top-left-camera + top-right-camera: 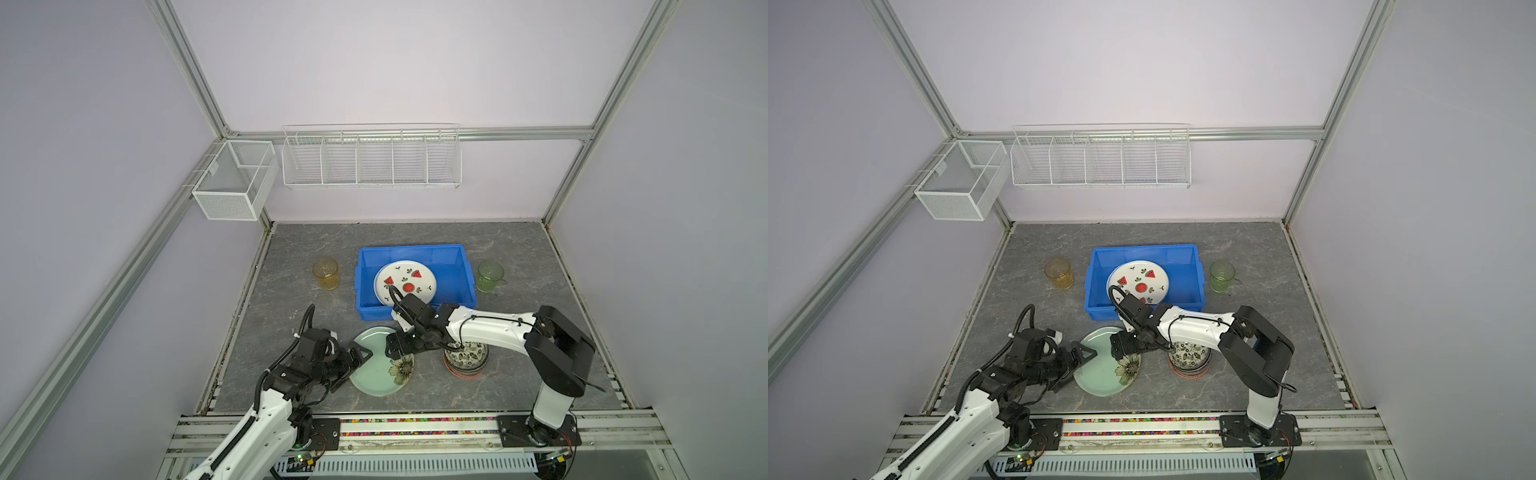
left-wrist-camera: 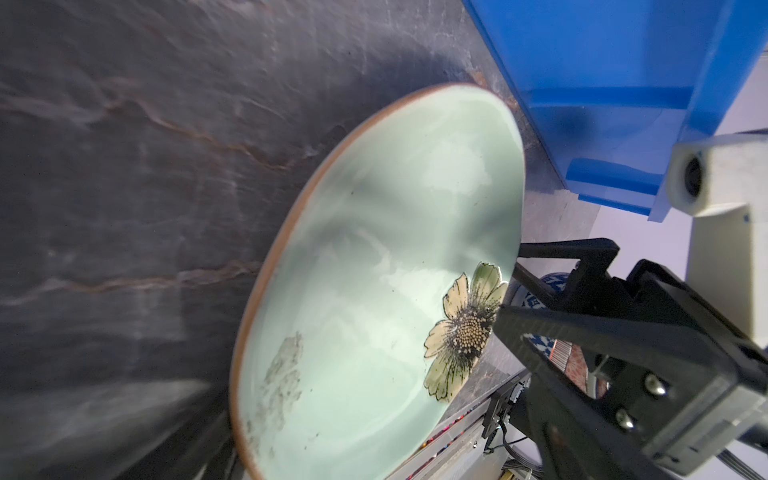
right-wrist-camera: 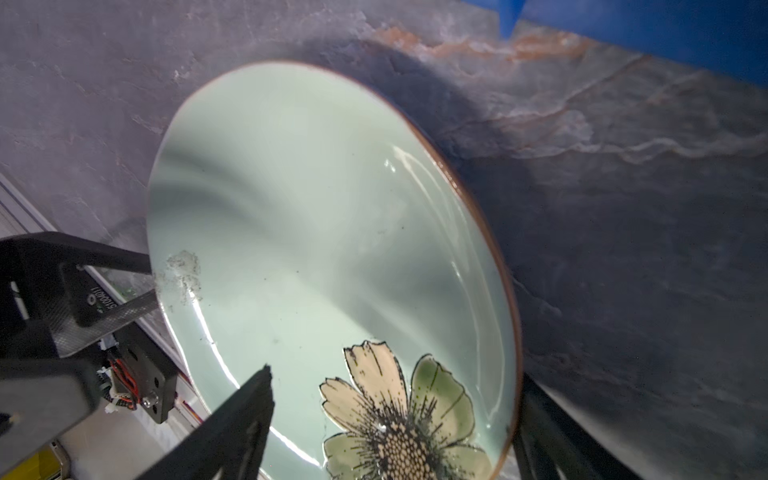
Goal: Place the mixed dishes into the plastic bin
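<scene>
1. Pale green plate (image 1: pixel 374 370) with a flower on it sits on the grey table (image 1: pixel 519 257), just in front of the blue bin (image 1: pixel 453 286), outside it.
2. Left gripper (image 1: pixel 360 358) is at the plate's left rim, jaws spread wide, holding nothing.
3. Right gripper (image 1: pixel 398 353) is over the plate's right side near the flower, jaws partly shut. In the right wrist view one finger (image 3: pixel 249 415) is above the plate's inside and the other (image 3: pixel 540 436) is outside the rim, so it straddles the edge and may be clamping it.
4. Watermelon plate (image 1: pixel 405 281) is already in the bin, in the left part. Its near edge is hidden by the right wrist.
5. Amber cup (image 1: pixel 326 274) stands upright on the table just left of the bin.
6. Green cup (image 1: pixel 490 277) stands upright just right of the bin.
7. Stack of patterned bowls (image 1: pixel 466 359) is on the table right of the green plate, partly under the right arm.
</scene>
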{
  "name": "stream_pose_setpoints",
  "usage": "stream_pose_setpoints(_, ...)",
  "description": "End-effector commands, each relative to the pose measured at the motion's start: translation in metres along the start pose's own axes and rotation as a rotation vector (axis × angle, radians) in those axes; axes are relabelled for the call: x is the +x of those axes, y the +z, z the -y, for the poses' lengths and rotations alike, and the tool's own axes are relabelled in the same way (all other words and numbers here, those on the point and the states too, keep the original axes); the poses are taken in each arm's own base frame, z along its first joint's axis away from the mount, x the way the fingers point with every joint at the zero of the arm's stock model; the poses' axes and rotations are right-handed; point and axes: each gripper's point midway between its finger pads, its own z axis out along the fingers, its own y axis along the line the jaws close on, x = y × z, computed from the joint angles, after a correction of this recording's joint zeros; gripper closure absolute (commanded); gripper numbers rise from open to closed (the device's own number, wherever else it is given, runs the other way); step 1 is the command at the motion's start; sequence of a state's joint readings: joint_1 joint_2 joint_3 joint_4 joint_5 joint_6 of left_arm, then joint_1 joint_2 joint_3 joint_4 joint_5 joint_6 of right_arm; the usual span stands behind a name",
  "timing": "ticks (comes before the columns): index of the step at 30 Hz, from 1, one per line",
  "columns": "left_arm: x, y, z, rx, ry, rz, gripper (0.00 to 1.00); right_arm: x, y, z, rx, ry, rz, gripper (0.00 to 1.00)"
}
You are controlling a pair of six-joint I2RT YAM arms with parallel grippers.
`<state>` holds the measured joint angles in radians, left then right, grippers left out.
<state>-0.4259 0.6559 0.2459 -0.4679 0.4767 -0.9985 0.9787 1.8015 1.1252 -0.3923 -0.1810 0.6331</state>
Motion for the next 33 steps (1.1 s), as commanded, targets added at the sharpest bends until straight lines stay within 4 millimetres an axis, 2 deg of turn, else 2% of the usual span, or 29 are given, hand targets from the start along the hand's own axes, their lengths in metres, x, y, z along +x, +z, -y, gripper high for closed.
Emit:
stream_pose_setpoints(1,-0.001,-0.001,0.011,0.056,-0.004,0.005,0.01,0.002,0.009,0.001,-0.019,0.037,-0.011,0.12)
stream_pose_setpoints(5,0.000,-0.003,0.016,0.083,-0.005,0.005,0.00,0.002,0.008,0.001,-0.021,0.034,-0.008,0.12)
stream_pose_setpoints(18,0.000,-0.011,0.032,0.166,0.013,0.020,0.10,-0.002,0.007,-0.013,-0.086,0.030,-0.002,0.11)
stream_pose_setpoints(33,0.002,-0.014,0.036,0.196,-0.015,0.022,0.40,-0.003,0.007,-0.015,-0.100,0.037,-0.001,0.11)
